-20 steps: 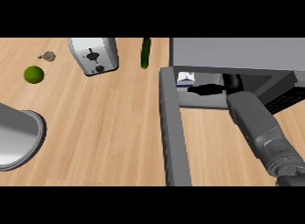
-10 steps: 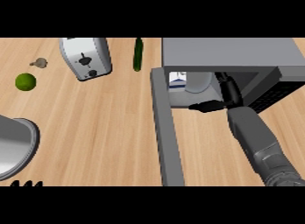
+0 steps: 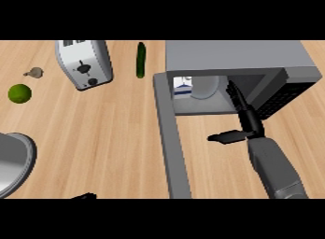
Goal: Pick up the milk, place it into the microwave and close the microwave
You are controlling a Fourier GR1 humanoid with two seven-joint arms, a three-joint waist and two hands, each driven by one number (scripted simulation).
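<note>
Milk (image 3: 182, 87) delivered, door (image 3: 172, 140) not yet shut.
Right hand (image 3: 243, 112), empty with fingers straight, is at the microwave (image 3: 227, 53) mouth; milk stands inside to its left, door open left of the hand.

Grey microwave (image 3: 234, 56) open, milk (image 3: 183, 87) inside.
White-and-blue milk carton sits at the left end of the microwave cavity, partly hidden; door (image 3: 172, 144), hinged at the microwave's left side, stands swung straight out in front.

microwave door (image 3: 175, 154) standing open left of right hand (image 3: 249, 122), wide counter (image 3: 117, 135) beyond
</note>
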